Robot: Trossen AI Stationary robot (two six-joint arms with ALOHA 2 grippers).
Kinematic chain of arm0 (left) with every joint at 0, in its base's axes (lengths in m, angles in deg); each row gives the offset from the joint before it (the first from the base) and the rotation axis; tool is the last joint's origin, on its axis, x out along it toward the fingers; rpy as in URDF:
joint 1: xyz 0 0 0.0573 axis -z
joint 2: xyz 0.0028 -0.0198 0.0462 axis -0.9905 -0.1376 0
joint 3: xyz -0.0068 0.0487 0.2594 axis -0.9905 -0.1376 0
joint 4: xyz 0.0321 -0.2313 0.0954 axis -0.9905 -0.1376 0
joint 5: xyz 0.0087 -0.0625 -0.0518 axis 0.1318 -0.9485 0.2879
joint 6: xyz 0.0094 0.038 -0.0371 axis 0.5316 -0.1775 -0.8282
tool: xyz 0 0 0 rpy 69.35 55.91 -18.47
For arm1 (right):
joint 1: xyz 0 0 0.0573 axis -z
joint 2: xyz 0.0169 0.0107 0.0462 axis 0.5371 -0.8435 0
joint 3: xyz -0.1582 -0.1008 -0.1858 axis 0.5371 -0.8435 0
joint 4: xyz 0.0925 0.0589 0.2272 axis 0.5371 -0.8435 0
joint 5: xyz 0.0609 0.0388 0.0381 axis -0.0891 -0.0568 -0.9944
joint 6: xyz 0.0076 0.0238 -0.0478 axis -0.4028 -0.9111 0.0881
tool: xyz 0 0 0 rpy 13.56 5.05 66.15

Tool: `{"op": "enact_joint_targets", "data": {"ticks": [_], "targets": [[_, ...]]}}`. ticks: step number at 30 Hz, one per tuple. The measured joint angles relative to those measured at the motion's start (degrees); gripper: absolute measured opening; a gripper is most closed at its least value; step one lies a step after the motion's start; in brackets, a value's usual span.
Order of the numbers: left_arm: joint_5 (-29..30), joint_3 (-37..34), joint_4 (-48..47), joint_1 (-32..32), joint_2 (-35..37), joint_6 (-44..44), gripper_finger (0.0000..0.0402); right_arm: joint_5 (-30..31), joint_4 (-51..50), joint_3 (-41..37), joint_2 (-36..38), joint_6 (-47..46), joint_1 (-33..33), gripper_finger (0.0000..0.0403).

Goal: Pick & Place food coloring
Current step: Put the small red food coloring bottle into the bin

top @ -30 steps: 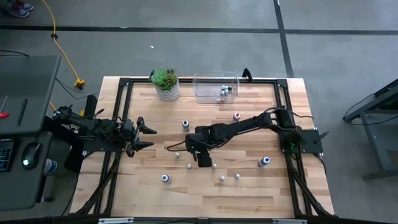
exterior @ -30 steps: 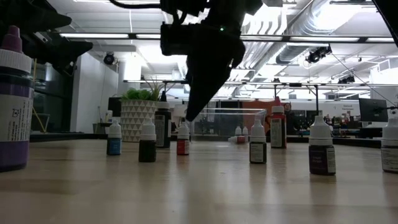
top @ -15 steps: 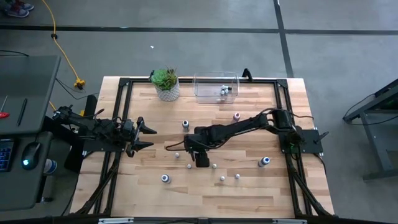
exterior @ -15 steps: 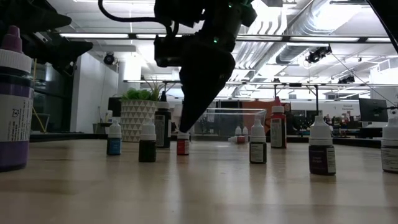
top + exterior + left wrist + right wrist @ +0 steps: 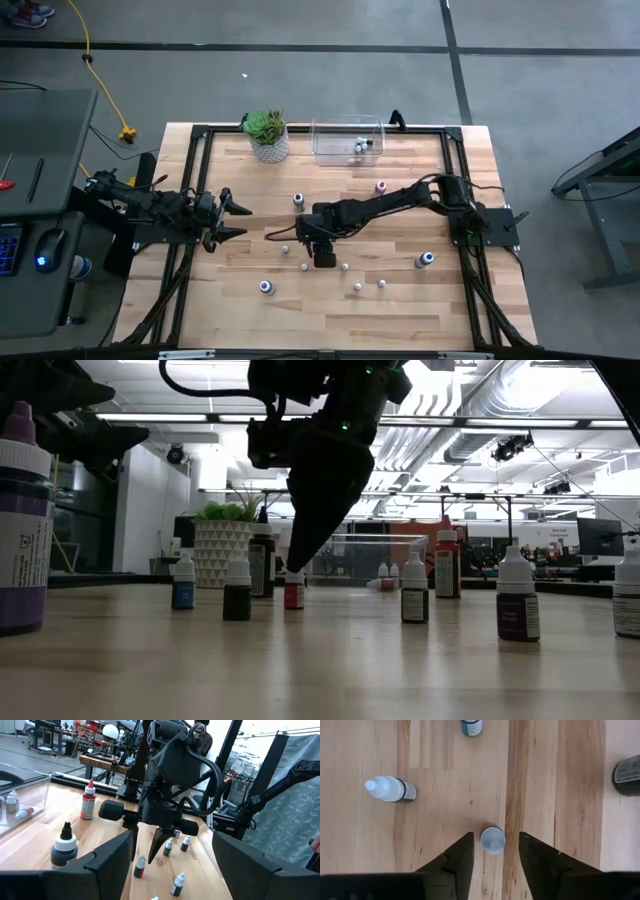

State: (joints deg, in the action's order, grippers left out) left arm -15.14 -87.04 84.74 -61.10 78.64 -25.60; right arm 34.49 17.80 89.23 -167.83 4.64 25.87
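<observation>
The food coloring bottles stand upright and scattered over the wooden table (image 5: pixel 400 310); a few more lie in the clear bin (image 5: pixel 348 138). My right gripper (image 5: pixel 492 851) points steeply down over one small red-filled bottle (image 5: pixel 293 596) near the table's middle. It is open, with one finger on either side of the white cap (image 5: pixel 492 840) and a gap on both sides. In the left wrist view the same bottle (image 5: pixel 140 868) stands under the right gripper (image 5: pixel 146 845). My left gripper (image 5: pixel 238 220) waits open and level over the table's left edge.
A potted plant (image 5: pixel 267 133) stands at the far left beside the bin. Close to the right gripper are a clear-capped dark bottle (image 5: pixel 390 789), a blue one (image 5: pixel 471 726) and a bigger dark bottle (image 5: pixel 627 774). A large purple bottle (image 5: pixel 20 530) stands at the near edge.
My right gripper has sunk a little toward the red-filled bottle, so in the low view its fingertips now reach down to the bottle's cap. The bottle has stayed in place.
</observation>
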Motion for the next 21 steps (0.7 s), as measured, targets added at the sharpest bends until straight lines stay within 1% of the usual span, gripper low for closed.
{"op": "enact_joint_targets", "data": {"ticks": [7, 15, 21], "targets": [[0.0, 0.0, 0.0, 0.0, 0.0, 0.0, 0.0271, -0.1, 0.0, 0.0, 0.0, 0.0, 0.0, 0.0116], [0.0, 0.0, 0.0, 0.0, 0.0, 0.0, 0.0271, -2.1, 1.0, 0.0, -1.2, -0.6, 0.0, 0.01], [0.0, 0.0, 0.0, 0.0, 0.0, 0.0, 0.0271, -2.2, 1.2, 0.0, -1.2, -0.6, 0.0, 0.0085]]}}
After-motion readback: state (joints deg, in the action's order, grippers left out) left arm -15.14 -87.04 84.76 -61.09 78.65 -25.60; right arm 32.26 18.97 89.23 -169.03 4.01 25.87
